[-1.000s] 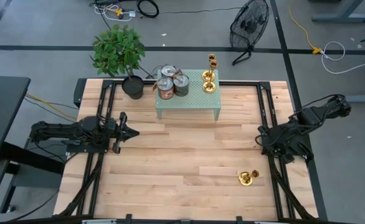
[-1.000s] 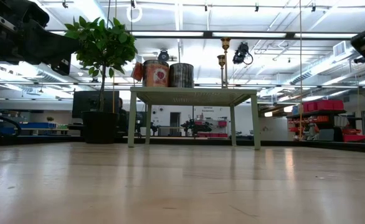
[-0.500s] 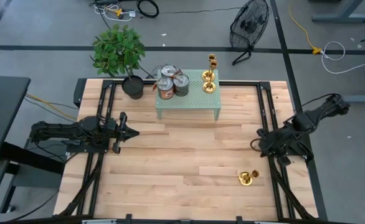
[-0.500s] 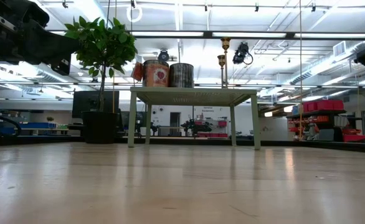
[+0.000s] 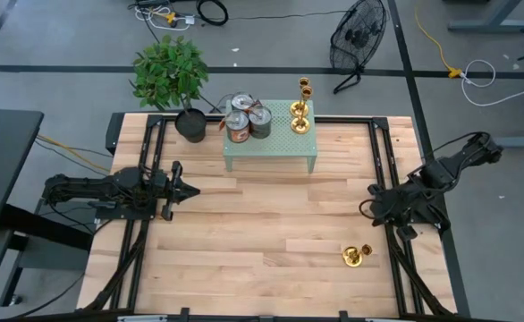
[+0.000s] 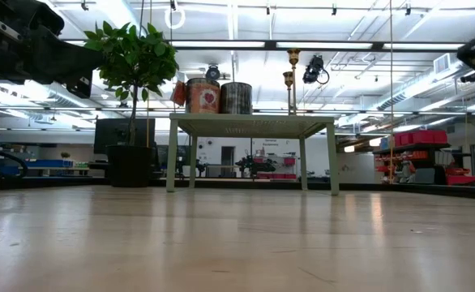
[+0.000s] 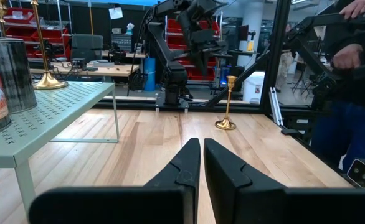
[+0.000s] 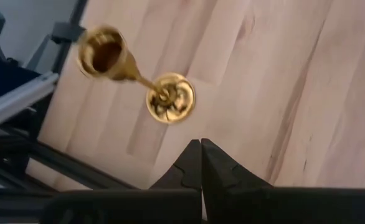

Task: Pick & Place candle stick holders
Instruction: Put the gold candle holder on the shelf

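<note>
High view: two holders on the green stand, beside tins; one holder on the bench.
Left wrist view: left hand pressed together, empty.
Right wrist view: right hand pressed together, above the lone holder.

Two arms, both matt black, built of jointed segments. Left arm: long dark links, blocky wrist, tapered nose. Right arm: same build, black cable looped over upper link. Left gripper: two black wedge-shaped fingers, smooth, angular, mounted on broad black crossbar. Right gripper: identical black pointed fingers on same crossbar. No markings or screws made out.
</note>
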Controlling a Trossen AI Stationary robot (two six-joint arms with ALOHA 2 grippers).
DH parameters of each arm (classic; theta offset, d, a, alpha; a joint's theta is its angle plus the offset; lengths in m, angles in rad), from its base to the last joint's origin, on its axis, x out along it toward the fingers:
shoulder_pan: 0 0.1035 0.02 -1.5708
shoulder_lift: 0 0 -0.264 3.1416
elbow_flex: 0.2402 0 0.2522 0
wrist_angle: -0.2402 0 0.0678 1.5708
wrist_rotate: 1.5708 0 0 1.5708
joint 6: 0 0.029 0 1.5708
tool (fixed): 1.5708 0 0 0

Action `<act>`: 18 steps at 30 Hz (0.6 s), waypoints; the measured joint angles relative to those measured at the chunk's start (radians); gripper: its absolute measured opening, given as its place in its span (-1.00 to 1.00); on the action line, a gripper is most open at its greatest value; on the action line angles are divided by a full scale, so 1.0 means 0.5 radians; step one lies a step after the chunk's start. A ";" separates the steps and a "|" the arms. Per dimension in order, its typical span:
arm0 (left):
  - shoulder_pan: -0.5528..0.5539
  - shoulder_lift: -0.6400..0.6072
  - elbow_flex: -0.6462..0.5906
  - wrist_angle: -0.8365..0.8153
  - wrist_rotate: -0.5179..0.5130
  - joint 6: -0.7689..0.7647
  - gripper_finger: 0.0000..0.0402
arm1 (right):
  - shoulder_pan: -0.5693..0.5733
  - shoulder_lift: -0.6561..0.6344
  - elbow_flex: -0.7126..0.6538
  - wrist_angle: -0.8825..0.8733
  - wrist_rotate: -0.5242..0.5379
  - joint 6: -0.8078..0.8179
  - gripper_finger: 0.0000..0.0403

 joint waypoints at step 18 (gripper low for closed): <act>0.001 0.000 -0.001 0.000 0.000 0.000 -0.85 | -0.001 0.263 0.130 0.116 0.000 -0.079 -1.00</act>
